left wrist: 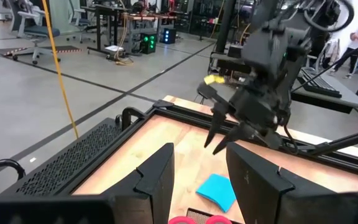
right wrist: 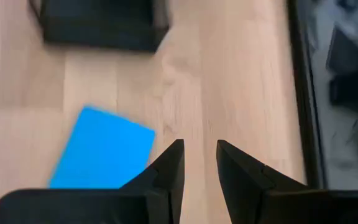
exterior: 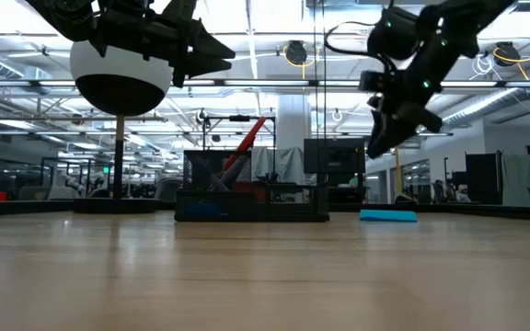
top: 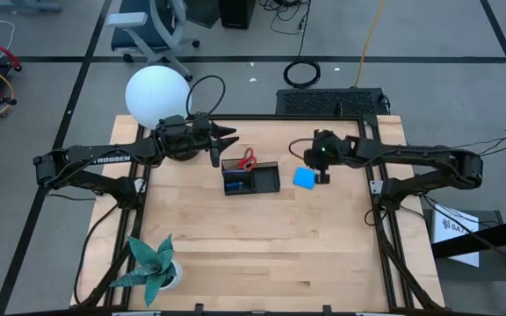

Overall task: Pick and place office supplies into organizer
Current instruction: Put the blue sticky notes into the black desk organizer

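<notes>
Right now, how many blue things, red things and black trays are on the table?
Blue: 2, the blue pad lying on the wood and a blue item inside the organizer.
Red: 1, the red-handled scissors standing in the organizer.
Black trays: 1, the organizer.
Total: 4

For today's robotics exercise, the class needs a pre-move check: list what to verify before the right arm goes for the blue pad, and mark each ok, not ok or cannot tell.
1. Blue pad lies flat on the table, free of the organizer: ok.
2. Right gripper open, nothing between its fingers: ok.
3. Right gripper centred over the pad: not ok, it hangs beside the pad's edge.
4. Left gripper clear of the pad, up behind the organizer: ok.
5. Scissors already in the organizer: ok.
6. A free compartment wide enough for the pad: cannot tell.
</notes>
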You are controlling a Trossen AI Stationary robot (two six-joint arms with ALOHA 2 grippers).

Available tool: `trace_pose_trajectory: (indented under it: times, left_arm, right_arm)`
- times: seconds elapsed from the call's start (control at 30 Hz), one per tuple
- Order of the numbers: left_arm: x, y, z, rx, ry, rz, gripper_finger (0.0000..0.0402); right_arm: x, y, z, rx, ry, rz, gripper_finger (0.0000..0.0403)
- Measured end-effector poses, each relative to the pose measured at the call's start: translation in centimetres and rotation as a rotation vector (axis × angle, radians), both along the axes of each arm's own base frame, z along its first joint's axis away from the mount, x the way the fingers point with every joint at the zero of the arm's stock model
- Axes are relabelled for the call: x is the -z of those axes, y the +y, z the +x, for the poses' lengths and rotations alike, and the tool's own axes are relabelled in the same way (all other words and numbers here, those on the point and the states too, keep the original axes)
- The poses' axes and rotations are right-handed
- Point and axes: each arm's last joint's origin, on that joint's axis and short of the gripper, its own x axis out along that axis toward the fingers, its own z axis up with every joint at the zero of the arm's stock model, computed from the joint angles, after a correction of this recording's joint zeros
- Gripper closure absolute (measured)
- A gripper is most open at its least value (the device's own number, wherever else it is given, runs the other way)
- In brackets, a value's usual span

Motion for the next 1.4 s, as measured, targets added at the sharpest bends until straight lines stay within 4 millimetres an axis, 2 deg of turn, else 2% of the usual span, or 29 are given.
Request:
trace_pose_trajectory:
  times: [0.17,0.27,0.5,0.6,0.83,0.97,1.13,1.4]
  left_arm:
    - [0.2,0.0,0.0,-0.003,0.015,-0.002,0.025]
    - [0.2,0.0,0.0,-0.006,0.02,-0.003,0.025]
    - [0.3,0.1,0.0,-0.025,0.026,-0.002,0.025]
    - [0.3,0.1,-0.1,-0.027,0.029,-0.002,0.025]
    - [0.3,0.2,-0.1,-0.068,0.034,0.001,0.025]
    - [0.4,0.2,-0.1,-0.068,0.046,-0.003,0.025]
    - [0.4,0.2,-0.1,-0.068,0.045,-0.005,0.025]
    - [0.4,0.2,-0.1,-0.072,0.045,-0.004,0.025]
  right_arm:
    - [2.2,0.4,-0.8,-0.179,0.109,-0.076,0.0318]
    - [2.6,0.5,-0.9,-0.201,0.101,-0.093,0.0318]
    - [4.4,2.2,-1.5,-0.282,0.195,-0.099,0.0316]
    - [4.4,3.0,-1.4,-0.296,0.213,-0.126,0.0296]
    - [4.7,5.0,-1.3,-0.375,0.26,-0.139,0.0197]
    - [5.0,5.6,-1.6,-0.367,0.294,-0.2,0.0158]
    - [7.2,6.2,-2.4,-0.391,0.312,-0.348,0.0148]
    - [10.1,6.5,-4.1,-0.377,0.268,-0.534,0.016]
